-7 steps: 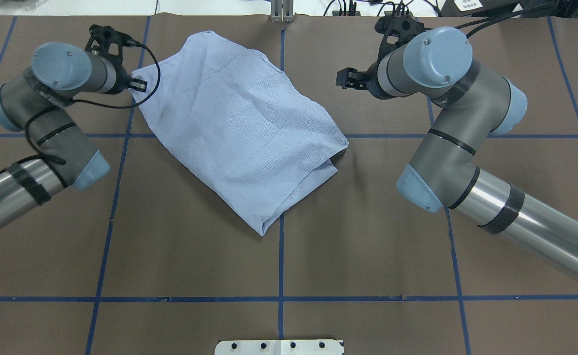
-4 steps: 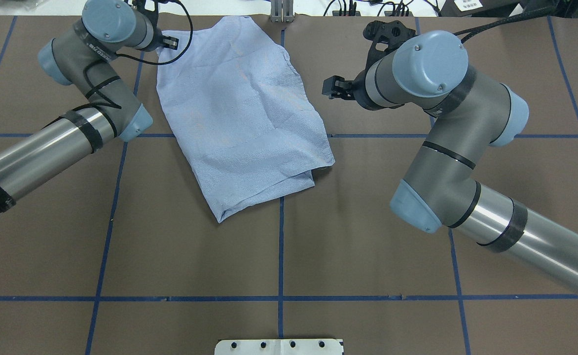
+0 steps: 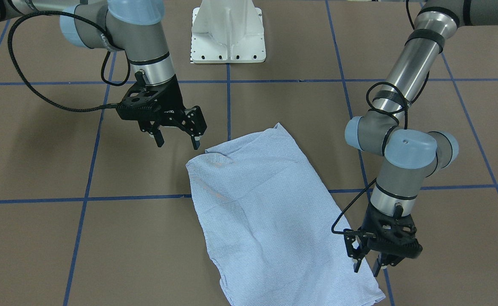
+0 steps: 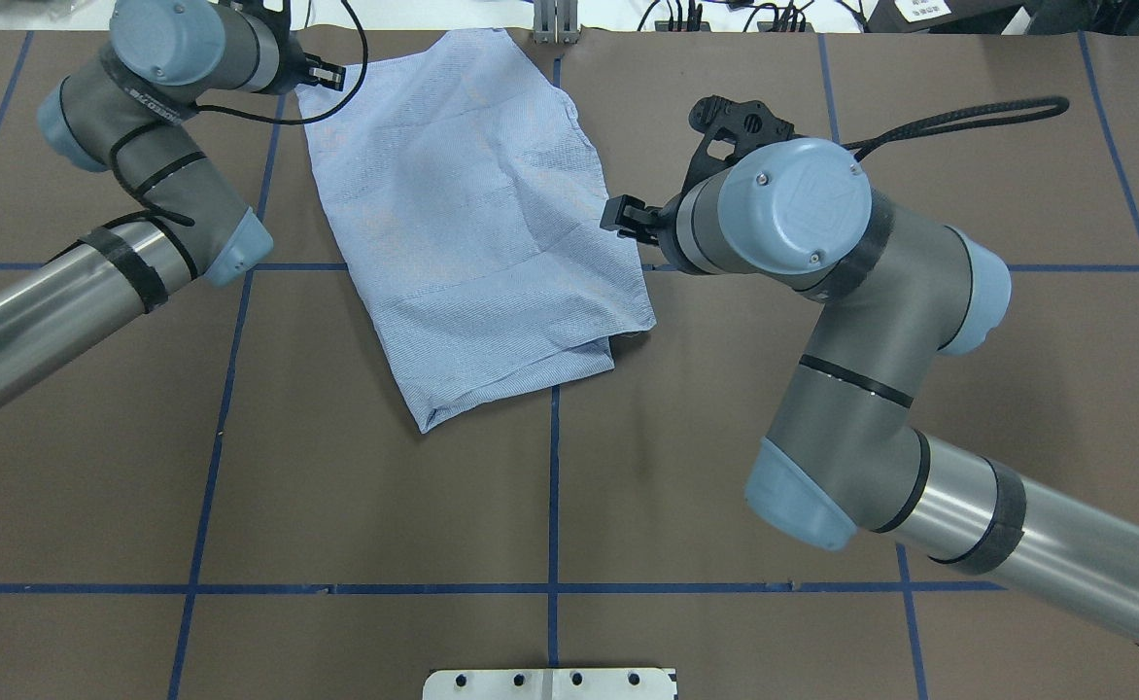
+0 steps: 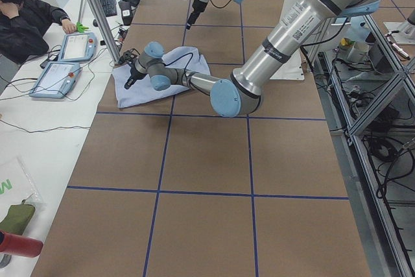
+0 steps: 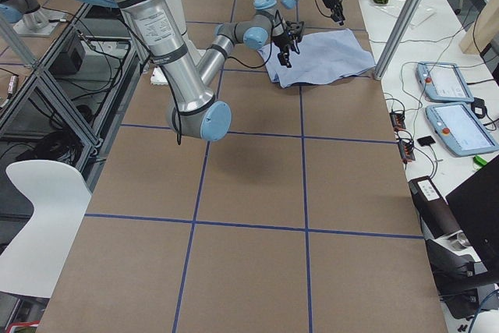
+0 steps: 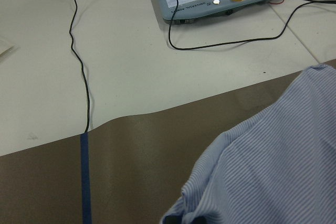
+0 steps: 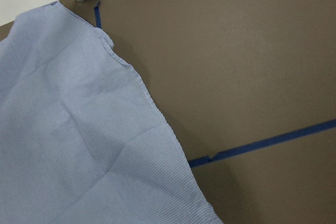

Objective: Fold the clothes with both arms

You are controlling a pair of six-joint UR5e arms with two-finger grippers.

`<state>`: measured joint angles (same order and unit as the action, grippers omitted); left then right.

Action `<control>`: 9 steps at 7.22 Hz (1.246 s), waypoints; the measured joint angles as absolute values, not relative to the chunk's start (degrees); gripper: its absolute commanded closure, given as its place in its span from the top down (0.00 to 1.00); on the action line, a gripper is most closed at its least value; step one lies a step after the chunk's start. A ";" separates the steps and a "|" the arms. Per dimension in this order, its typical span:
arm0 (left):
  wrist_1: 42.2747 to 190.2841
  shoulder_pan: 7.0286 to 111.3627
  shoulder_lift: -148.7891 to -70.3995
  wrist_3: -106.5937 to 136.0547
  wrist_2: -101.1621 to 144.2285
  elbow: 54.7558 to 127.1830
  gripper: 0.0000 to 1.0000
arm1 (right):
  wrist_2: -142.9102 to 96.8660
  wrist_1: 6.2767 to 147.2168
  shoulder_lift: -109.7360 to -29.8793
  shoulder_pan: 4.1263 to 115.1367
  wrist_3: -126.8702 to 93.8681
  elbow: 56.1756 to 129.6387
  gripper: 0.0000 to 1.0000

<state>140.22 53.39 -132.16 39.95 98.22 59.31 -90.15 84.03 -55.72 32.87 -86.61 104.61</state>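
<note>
The left arm (image 4: 35, 311) stretches far forward, its wrist bent over at the end; the left gripper (image 3: 366, 268) hangs with its fingers slanting down; its jaws seem parted by only a narrow gap, though the angle is poor. The right arm (image 4: 827, 331) folds at the elbow and leans in toward the middle; the right gripper (image 3: 177, 143) hangs slightly tilted, fingers downward, jaws spread wide.

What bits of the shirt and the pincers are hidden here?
Shirt collar, buttons, pocket: hidden by its own folds in every view.
Left pincer fingertips: visible in the front view, but its wrist mostly covers them overhead.
Both wrist views: pincer fingers outside the frame, except the left tips just showing at the bottom edge.
</note>
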 measured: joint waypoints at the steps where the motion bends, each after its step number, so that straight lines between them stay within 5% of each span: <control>1: 140.07 53.72 -129.81 39.92 99.95 62.87 1.00 | -88.14 85.36 -55.70 30.11 -92.06 104.58 1.00; 9: 139.64 53.89 -125.69 40.07 101.31 70.02 1.00 | -80.89 81.92 -48.91 23.86 -114.64 85.85 0.95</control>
